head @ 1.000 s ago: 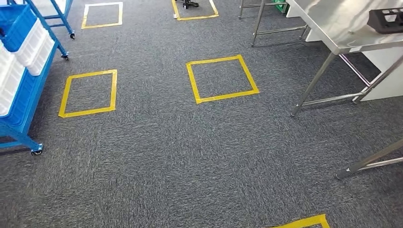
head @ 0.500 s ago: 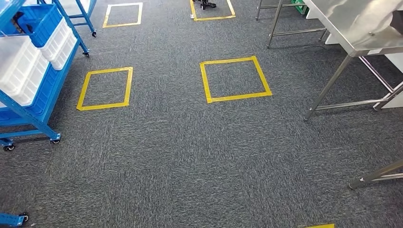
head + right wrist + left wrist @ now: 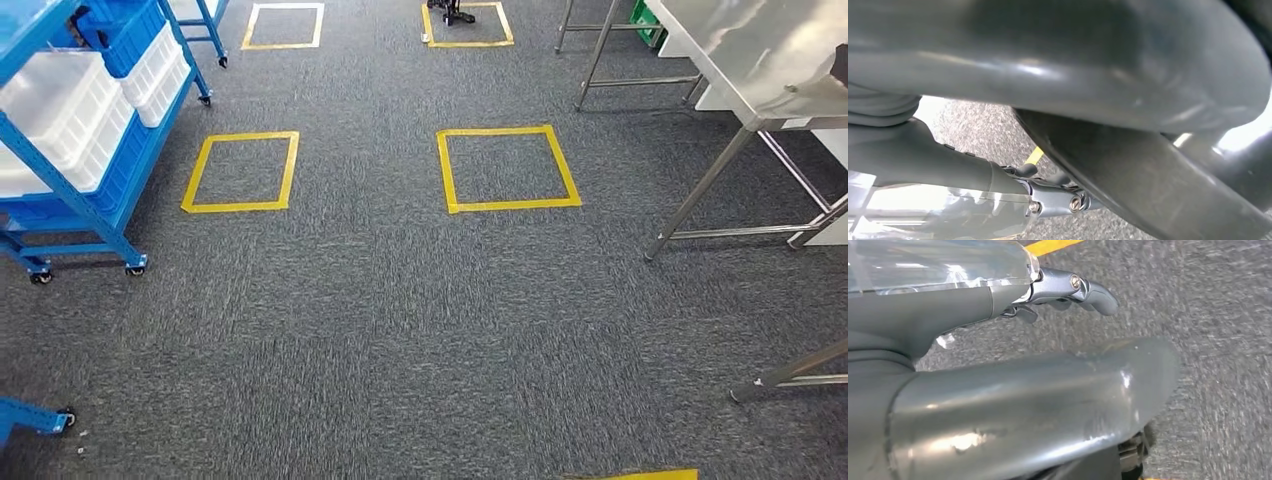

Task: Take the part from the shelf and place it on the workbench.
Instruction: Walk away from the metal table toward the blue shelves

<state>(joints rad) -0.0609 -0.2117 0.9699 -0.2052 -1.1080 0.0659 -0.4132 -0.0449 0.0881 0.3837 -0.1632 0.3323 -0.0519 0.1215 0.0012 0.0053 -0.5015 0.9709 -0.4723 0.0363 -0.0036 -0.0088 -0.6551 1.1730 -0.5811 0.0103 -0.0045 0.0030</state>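
The blue wheeled shelf (image 3: 60,208) stands at the left of the head view, holding white bins (image 3: 60,110) and a blue bin (image 3: 130,35) with something dark inside that I cannot make out. The steel workbench (image 3: 740,50) is at the upper right, with a dark object (image 3: 840,65) cut off by the frame edge. My left hand (image 3: 998,390) hangs over grey carpet, its fingers (image 3: 1093,290) loosely extended and holding nothing. My right hand (image 3: 1073,75) hangs the same way, its fingers (image 3: 1058,200) around nothing.
Two yellow tape squares (image 3: 250,137) (image 3: 510,205) mark the carpet between shelf and workbench, with more farther back. A second table's leg (image 3: 790,375) juts in at the lower right. Another blue cart's wheel (image 3: 62,418) shows at the lower left.
The whole picture has shifted right: the camera has turned left. More of the blue shelf has come into view and the workbench has slid toward the right edge.
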